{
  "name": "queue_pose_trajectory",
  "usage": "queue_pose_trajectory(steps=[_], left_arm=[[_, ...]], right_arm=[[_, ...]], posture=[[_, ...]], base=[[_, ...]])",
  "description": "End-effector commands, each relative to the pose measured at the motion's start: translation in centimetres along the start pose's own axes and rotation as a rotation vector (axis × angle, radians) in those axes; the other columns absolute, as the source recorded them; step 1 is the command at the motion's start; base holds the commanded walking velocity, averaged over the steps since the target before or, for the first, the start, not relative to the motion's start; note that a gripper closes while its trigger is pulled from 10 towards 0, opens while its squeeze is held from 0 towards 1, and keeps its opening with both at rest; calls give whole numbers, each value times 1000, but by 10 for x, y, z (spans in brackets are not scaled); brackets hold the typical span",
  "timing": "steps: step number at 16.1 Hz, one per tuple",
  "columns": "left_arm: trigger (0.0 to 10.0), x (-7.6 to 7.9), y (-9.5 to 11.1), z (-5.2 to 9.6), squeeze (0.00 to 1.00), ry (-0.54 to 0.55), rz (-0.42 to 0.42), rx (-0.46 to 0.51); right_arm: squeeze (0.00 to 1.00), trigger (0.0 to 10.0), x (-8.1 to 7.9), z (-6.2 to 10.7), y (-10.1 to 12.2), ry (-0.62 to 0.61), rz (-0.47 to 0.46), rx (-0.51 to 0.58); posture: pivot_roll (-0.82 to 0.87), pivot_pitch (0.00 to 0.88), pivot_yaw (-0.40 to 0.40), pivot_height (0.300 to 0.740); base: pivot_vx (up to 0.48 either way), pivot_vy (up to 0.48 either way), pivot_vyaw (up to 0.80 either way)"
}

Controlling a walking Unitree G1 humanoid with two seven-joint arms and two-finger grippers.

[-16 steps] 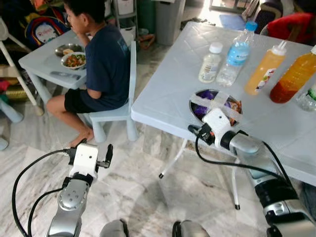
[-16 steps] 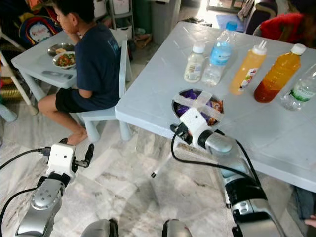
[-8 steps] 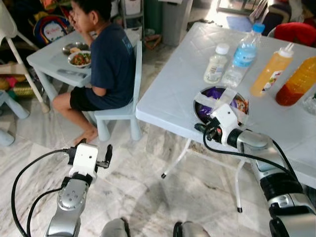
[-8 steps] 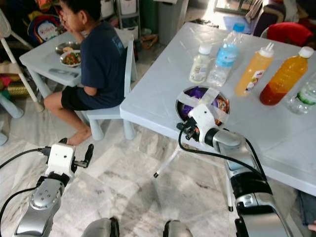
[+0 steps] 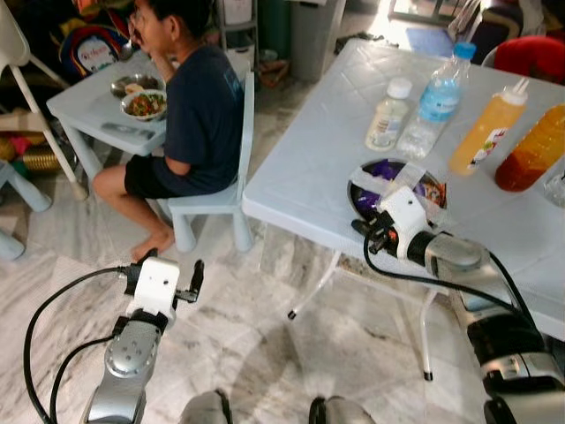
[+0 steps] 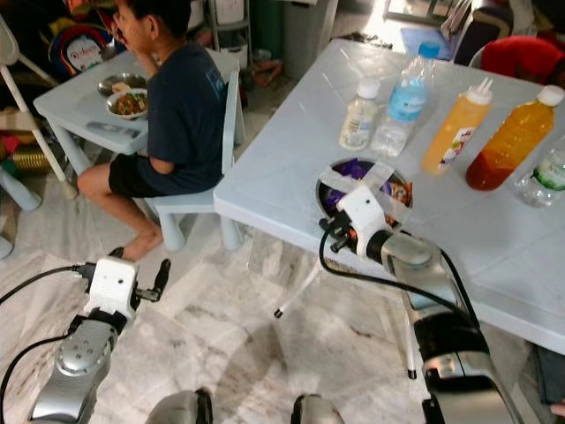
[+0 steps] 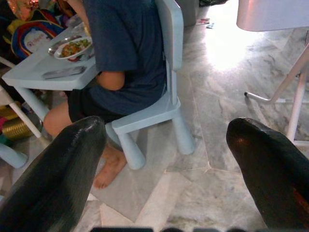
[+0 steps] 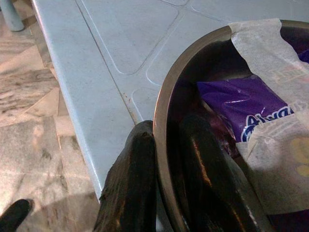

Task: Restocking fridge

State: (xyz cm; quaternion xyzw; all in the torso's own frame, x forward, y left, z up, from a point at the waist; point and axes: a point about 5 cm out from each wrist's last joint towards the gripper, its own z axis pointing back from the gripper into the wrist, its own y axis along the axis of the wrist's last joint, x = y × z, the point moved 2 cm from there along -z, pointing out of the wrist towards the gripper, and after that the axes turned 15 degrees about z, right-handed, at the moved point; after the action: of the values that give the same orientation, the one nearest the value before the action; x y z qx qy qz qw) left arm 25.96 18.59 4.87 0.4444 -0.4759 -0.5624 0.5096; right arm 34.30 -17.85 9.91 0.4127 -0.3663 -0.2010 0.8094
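Pinching the near rim of the metal bowl point(image 8: 166, 116), the right gripper point(image 8: 166, 193) has one finger outside and one inside. The bowl, taped over purple packets point(image 8: 241, 104), sits at the white table's point(image 5: 309, 150) near edge, bottles point(image 5: 437, 97) at its 12 o'clock. The left gripper point(image 7: 166, 159) hangs spread wide above the floor.

Right arm is extended forward, right hand point(image 8: 166, 188) closed, one finger set outside and one inside a bowl point(image 8: 166, 111) rim, pinching it. Left arm is held low, left hand point(image 7: 166, 164) spread wide open, nothing held.
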Motion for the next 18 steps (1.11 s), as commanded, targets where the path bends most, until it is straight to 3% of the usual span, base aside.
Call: queue_pose_trajectory(steps=[1,2,3,6,8,11,12,13,18], left_arm=[[10000,0,2,2,0,-8,-13,-1],[10000,-1,1,2,0,-10,-14,-6],[10000,-1,0,2,0,-9,-13,-11],[10000,-2,-4,6,0,9,18,-22],[10000,-14,-3,12,0,85,39,-15],[10000,-21,-6,16,0,105,56,-25],[10000,-22,-6,16,0,123,63,-25],[10000,-24,-7,17,0,143,60,-33],[10000,-20,-6,15,0,138,64,-29]], right_arm=[[0,10000,-18,4,-34,59,-51,-145],[0,3725,-19,6,-35,66,-60,-152],[0,0,-20,7,-36,69,-68,-155],[0,0,-30,9,-40,88,-65,-160],[0,0,-33,6,-30,57,-10,-114],[0,0,-39,5,-23,21,16,-73],[0,8549,-44,3,-19,-16,24,-43],[0,10000,-47,1,-6,-61,31,45],[0,10000,-64,-9,29,-102,45,216]], posture=[[26,94,11,740],[26,95,12,740],[25,94,17,740],[20,89,23,740],[2,79,28,740],[-3,69,23,740],[-13,60,18,740],[-28,52,22,740],[-24,70,12,740]], base=[[0,0,0],[0,0,0],[0,0,0],[0,0,0],[0,0,0],[0,0,0],[0,0,0],[0,0,0],[0,0,121]])
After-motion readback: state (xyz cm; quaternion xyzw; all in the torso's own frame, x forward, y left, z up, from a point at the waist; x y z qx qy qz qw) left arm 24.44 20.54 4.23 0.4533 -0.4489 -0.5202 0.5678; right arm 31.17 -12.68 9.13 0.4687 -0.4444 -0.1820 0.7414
